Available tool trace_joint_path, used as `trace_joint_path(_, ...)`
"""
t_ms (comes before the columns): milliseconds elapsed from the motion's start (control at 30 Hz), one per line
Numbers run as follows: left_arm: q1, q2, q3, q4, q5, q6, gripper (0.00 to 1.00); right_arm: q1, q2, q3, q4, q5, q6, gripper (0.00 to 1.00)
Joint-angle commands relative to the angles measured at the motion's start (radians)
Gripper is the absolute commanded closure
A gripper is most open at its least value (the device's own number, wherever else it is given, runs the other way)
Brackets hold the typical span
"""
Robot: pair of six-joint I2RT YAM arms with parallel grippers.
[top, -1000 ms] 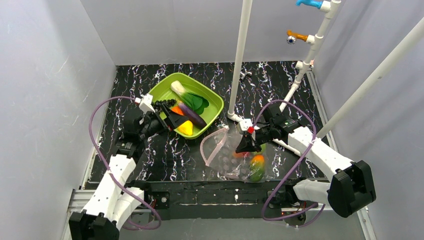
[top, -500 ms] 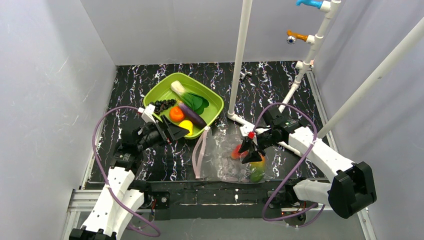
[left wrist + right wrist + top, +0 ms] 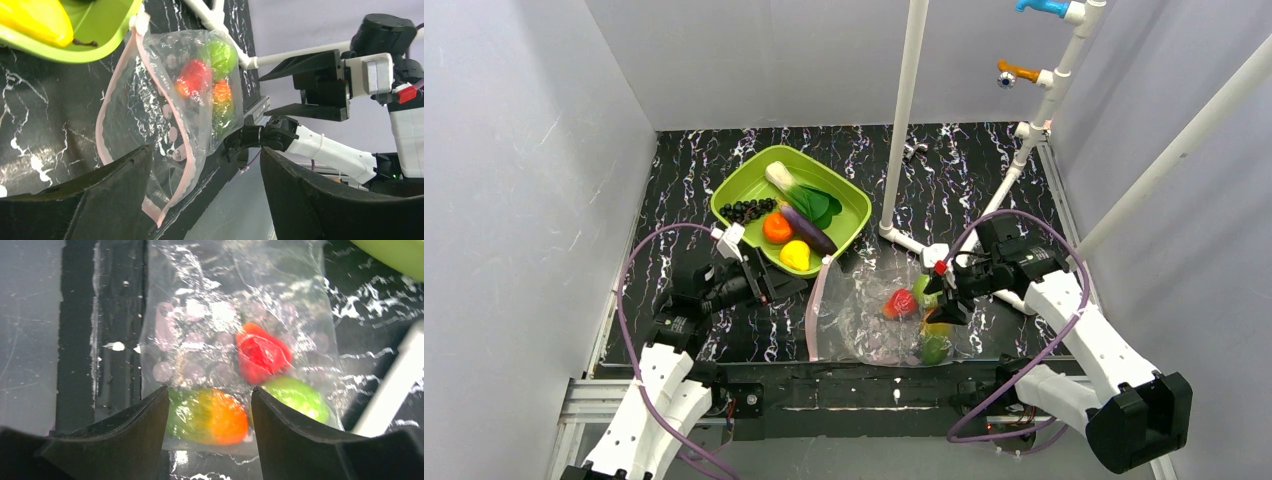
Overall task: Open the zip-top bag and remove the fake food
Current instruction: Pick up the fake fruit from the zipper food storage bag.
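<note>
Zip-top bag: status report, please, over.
Both open: left gripper by the mouth, right gripper over the zip-top bag. Zip edge parted, three fake food pieces inside. Nothing across its mouth.

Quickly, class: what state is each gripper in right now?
Left gripper: open, holding nothing.
Right gripper: open, holding nothing, over the zip-top bag.

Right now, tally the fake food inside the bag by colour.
Red fruit: 1
Green fruit: 1
Orange-and-green fruit: 1
Total in the bag: 3
</note>
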Motion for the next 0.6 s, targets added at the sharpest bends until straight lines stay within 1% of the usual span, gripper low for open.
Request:
trace_joint_path(0, -0.014, -0.029, -0.001, -0.122, -0.052, 0.057, 0.26, -0.061, -0.032, -0.019, 0.086, 0.095, 0.155, 0.32)
trace_joint_path(133, -0.015, -0.006, 0.006, -0.229, -0.150, 0.105, 0.34, -0.117, -0.026, -0.038, 0.205, 0.176, 0.286, 0.33)
trace_joint_path(300, -0.018, 0.044, 0.000, -0.263, -0.216, 0.130, 0.47, -0.130, -0.015, -0.058, 0.271, 0.234, 0.339, 0.36)
trace_joint_path(467, -0.042, 0.104, 0.003, -0.258, -0.229, 0.129, 0.64, -0.130, 0.015, -0.089, 0.334, 0.305, 0.367, 0.40)
trace_joint_path(567, -0.097, 0.140, -0.001, -0.200, -0.199, 0.108, 0.72, -0.129, 0.048, -0.082, 0.316, 0.305, 0.356, 0.43)
